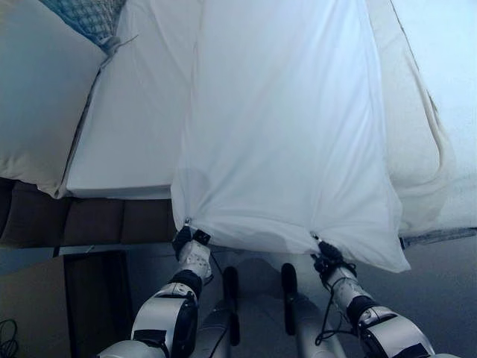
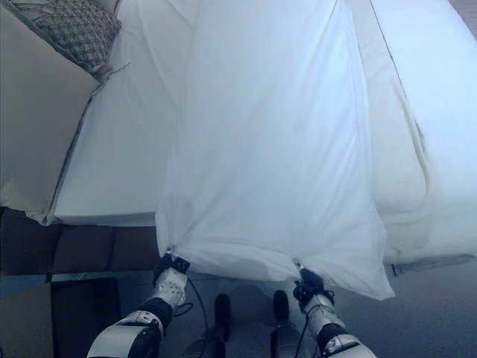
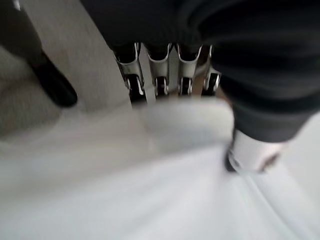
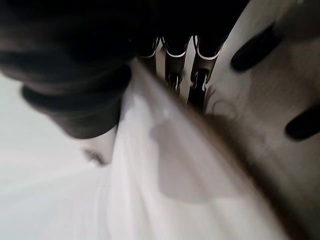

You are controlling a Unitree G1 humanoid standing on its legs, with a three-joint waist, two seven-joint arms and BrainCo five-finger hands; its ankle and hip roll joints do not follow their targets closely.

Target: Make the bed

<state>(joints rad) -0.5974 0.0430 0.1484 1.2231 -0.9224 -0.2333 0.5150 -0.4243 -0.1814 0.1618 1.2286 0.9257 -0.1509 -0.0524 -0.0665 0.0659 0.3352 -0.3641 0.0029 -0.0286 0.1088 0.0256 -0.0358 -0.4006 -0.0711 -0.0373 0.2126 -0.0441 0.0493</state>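
A white sheet [image 1: 287, 127] stretches from the bed [image 1: 127, 142] toward me, its near edge lifted off the mattress. My left hand [image 1: 191, 252] is shut on the sheet's near left corner. My right hand [image 1: 330, 265] is shut on the near right part of the edge. In the left wrist view the fingers [image 3: 160, 70] curl under bunched white cloth [image 3: 165, 130], with the thumb [image 3: 250, 152] over it. In the right wrist view the fingers [image 4: 172, 65] fold round a ridge of the sheet [image 4: 165, 165]. The sheet's near right corner [image 1: 387, 257] hangs loose past my right hand.
A large white pillow [image 1: 37, 97] lies at the bed's left, with a checked cushion [image 1: 89, 19] behind it. Rumpled white bedding [image 1: 428, 149] lies on the bed's right side. A dark bed base [image 1: 82, 220] and a dark low box [image 1: 93, 298] stand at lower left.
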